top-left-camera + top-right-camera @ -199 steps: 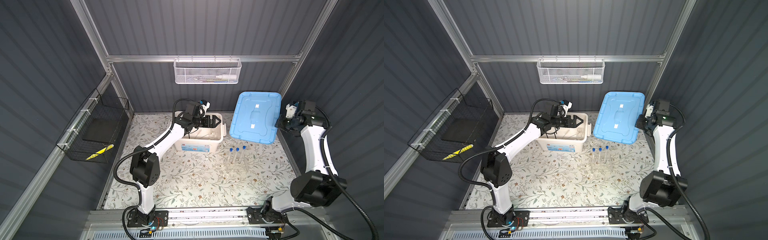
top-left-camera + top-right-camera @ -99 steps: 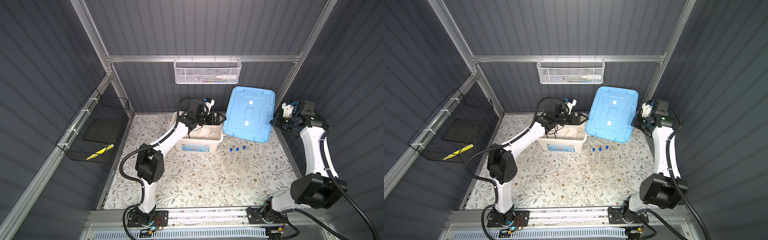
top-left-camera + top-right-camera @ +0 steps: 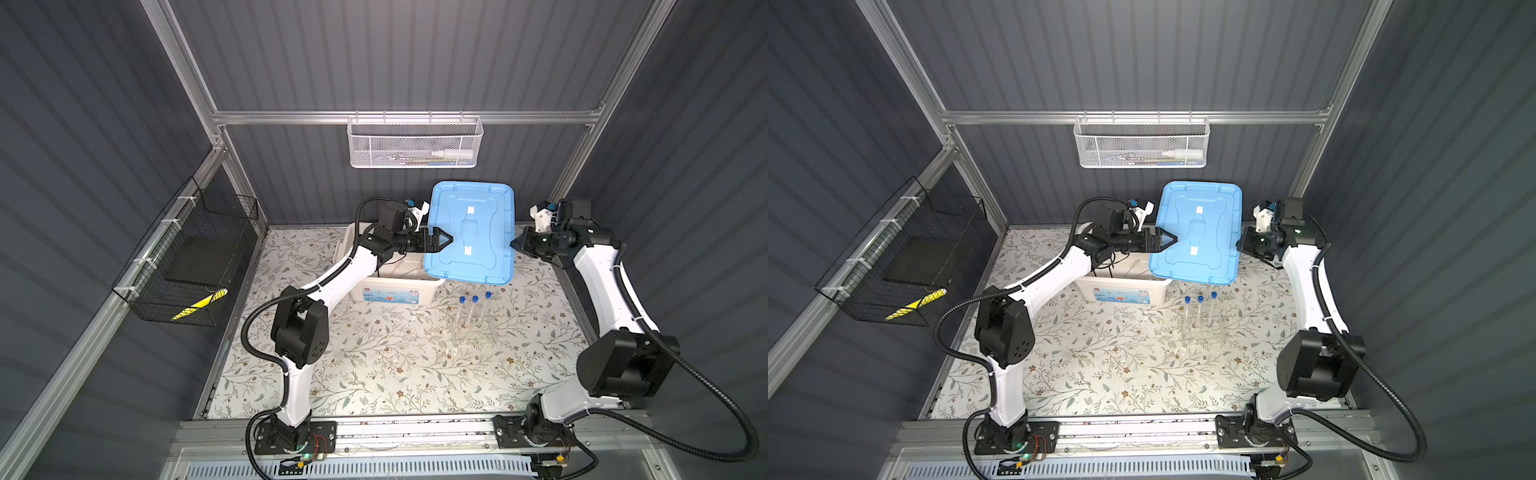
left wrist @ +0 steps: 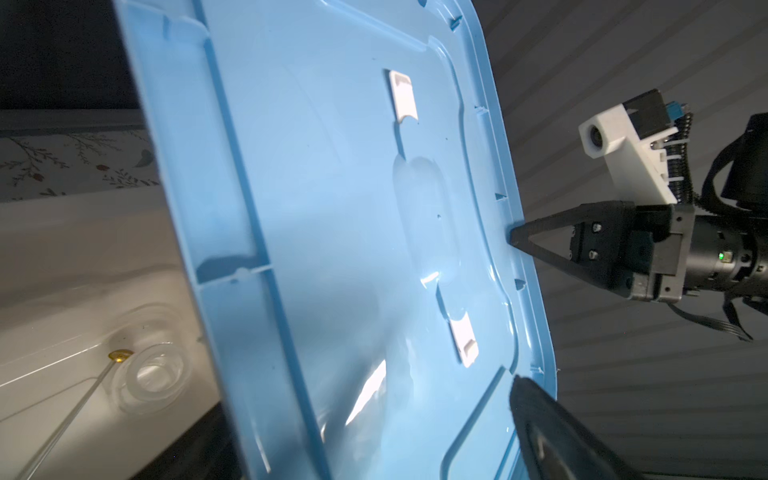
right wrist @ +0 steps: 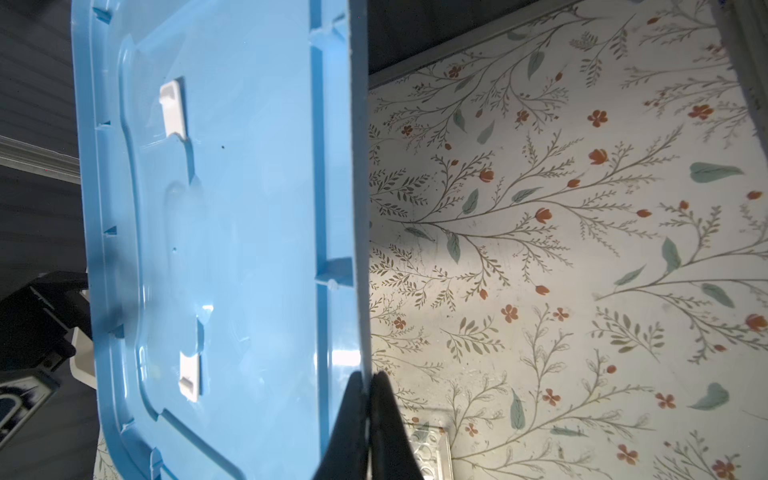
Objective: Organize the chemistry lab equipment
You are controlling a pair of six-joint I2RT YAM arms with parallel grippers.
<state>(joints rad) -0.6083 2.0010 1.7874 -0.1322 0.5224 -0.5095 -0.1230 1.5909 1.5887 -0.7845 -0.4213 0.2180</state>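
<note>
Nearest the arm bases, three blue-capped test tubes (image 3: 473, 307) are standing upright in the clear tube rack (image 3: 473, 334) on the floral table (image 3: 374, 374), just in front of the white storage box (image 3: 390, 293), where a small clear glass vessel (image 4: 153, 376) and a glass rod (image 4: 62, 428) are sitting inside. Beyond them, the right gripper (image 3: 515, 242) is pinching the right edge of the blue lid (image 3: 478, 199) with its jaws closed tight, holding it raised and tilted over the box's right end. The left gripper (image 3: 446, 240) is hanging at the lid's left edge with its jaws spread wide, gripping nothing.
</note>
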